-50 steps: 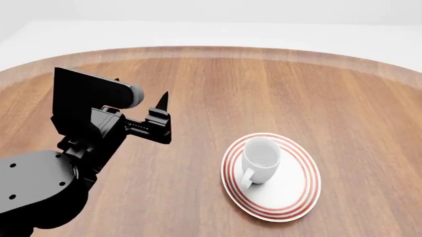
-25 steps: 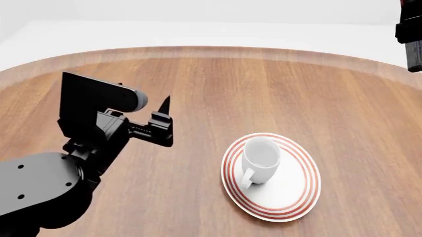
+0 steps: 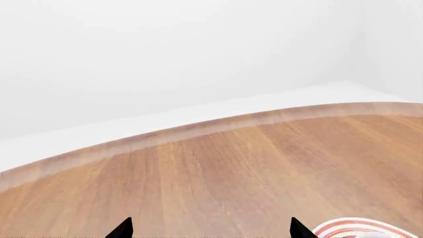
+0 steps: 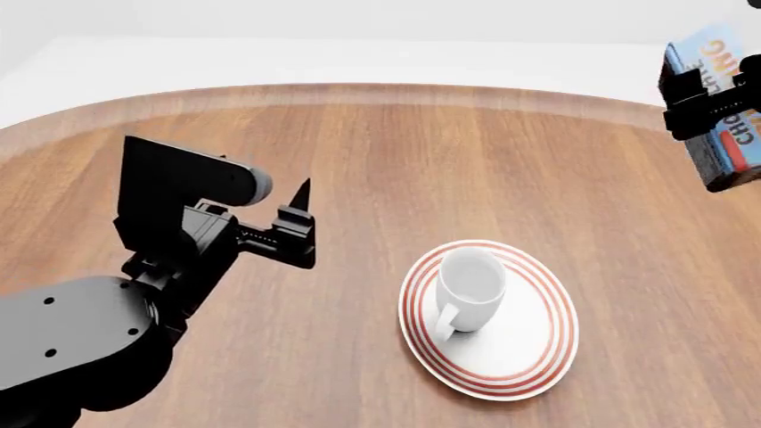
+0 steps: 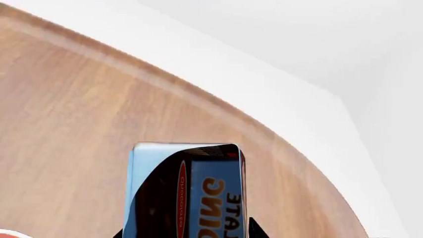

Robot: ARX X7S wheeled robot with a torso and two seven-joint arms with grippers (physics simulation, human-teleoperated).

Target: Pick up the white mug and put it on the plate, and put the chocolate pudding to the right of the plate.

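Right hand [image 4: 701, 94]: clamped on the chocolate pudding [image 4: 719, 98], held high at the far right of the head view, well above the tabletop [image 4: 476, 160].
Pudding in the grip: the right wrist view showed the box [image 5: 185, 193] tilted between the fingers, lettering sideways.
Left hand [image 4: 298, 223]: fingers parted moderately, holding nothing, hovering over bare wood well left of the plate [image 4: 529, 357].
White mug [image 4: 468, 287]: upright on the plate, handle toward the robot.
Risk, release height: let go from up there, the box would likely tumble or bounce away.
Risk, placement: lowered too near, it could land on the plate's rim or nudge the mug.
Risk, tilt: set down on an edge, it might topple.
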